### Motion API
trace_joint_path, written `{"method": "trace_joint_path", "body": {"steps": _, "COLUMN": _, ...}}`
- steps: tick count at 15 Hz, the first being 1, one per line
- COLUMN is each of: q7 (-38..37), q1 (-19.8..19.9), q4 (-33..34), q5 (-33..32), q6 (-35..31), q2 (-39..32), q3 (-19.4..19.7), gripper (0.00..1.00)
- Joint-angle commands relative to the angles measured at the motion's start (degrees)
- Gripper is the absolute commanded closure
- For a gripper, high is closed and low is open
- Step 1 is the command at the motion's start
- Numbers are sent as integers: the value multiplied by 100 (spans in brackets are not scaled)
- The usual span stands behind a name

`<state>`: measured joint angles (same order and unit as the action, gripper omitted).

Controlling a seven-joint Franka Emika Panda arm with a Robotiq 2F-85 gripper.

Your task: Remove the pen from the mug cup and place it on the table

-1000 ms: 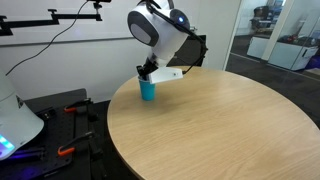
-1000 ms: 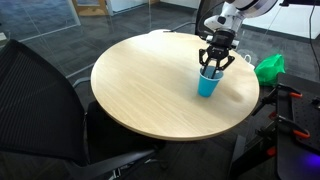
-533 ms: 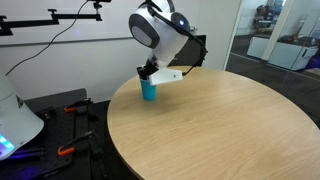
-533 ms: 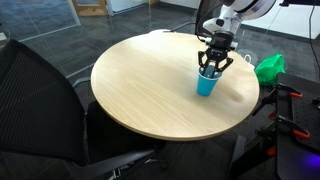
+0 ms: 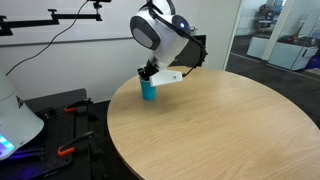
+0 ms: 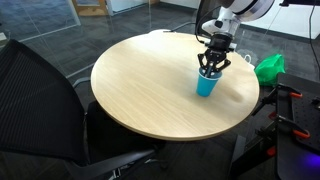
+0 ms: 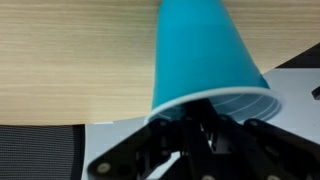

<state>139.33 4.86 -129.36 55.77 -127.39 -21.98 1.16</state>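
Note:
The small blue mug cup [image 5: 148, 91] stands upright near the edge of the round tan table [image 5: 220, 120]. It also shows in the exterior view [image 6: 207, 84] on the table [image 6: 150, 80]. My gripper [image 5: 147, 74] hangs straight over the cup's mouth [image 6: 211, 70], fingertips dipping inside. In the wrist view the cup [image 7: 205, 60] fills the middle of the frame, and the dark fingers of the gripper [image 7: 208, 130] are drawn together at its pale rim. The pen is almost wholly hidden between the fingers; only a thin sliver shows there.
The table edge runs close by the cup in the wrist view [image 7: 70, 60]. A black office chair [image 6: 40, 110] stands at the near side of the table. A green object [image 6: 268, 67] lies beyond the table. A white device [image 5: 15, 125] and tools sit on a low black surface.
The gripper's fingers have drawn closer together over the cup's mouth. The arm and cup have hardly moved.

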Motion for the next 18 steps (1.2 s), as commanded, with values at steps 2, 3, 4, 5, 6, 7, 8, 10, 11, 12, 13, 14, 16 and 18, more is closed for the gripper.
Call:
{"method": "trace_joint_path", "body": {"steps": 2, "q7": 160, "q1": 143, "q4": 31, "q5": 142, "q6": 63, "q2": 56, "q3": -80, "gripper": 97}}
{"method": "trace_joint_path", "body": {"steps": 3, "q7": 181, "q1": 152, "q4": -12, "q5": 160, "q6": 42, "q2": 111, "q3": -78, "gripper": 97}}
{"method": "trace_joint_path", "body": {"steps": 4, "q7": 192, "q1": 163, "q4": -46, "q5": 172, "q6": 40, "q2": 158, "q3": -77, "gripper": 97}}
{"method": "trace_joint_path", "body": {"steps": 5, "q7": 212, "q1": 177, "q4": -117, "q5": 193, "q6": 23, "q2": 255, "q3": -73, "gripper": 97}}
{"method": "trace_joint_path", "body": {"steps": 6, "q7": 234, "q1": 193, "q4": -153, "q5": 215, "q6": 28, "q2": 318, "q3": -72, "gripper": 97}}
{"method": "trace_joint_path", "body": {"steps": 7, "q7": 254, "q1": 204, "q4": -212, "q5": 251, "q6": 32, "q2": 421, "q3": -70, "gripper": 97}}
{"method": "trace_joint_path", "body": {"steps": 8, "q7": 280, "q1": 210, "q4": -255, "q5": 289, "q6": 37, "q2": 506, "q3": -64, "gripper": 97}}
{"method": "trace_joint_path", "body": {"steps": 10, "q7": 389, "q1": 212, "q4": -392, "q5": 377, "q6": 30, "q2": 752, "q3": -47, "gripper": 97}}
{"method": "trace_joint_path", "body": {"steps": 11, "q7": 417, "q1": 209, "q4": -456, "q5": 415, "q6": 54, "q2": 871, "q3": -34, "gripper": 97}}
{"method": "trace_joint_path", "body": {"steps": 12, "q7": 451, "q1": 199, "q4": -546, "q5": 444, "q6": 56, "q2": 1028, "q3": -20, "gripper": 97}}
{"method": "trace_joint_path", "body": {"steps": 13, "q7": 466, "q1": 185, "q4": -627, "q5": 464, "q6": 71, "q2": 1169, "q3": -6, "gripper": 97}}
{"method": "trace_joint_path", "body": {"steps": 14, "q7": 432, "q1": 150, "q4": -744, "q5": 444, "q6": 41, "q2": 1362, "q3": 6, "gripper": 97}}
{"method": "trace_joint_path", "body": {"steps": 16, "q7": 360, "q1": 80, "q4": -962, "q5": 374, "q6": -41, "q2": 1750, "q3": 18, "gripper": 97}}
{"method": "trace_joint_path", "body": {"steps": 18, "q7": 244, "q1": 4, "q4": -1170, "q5": 278, "q6": -125, "q2": 2156, "q3": 17, "gripper": 97}}
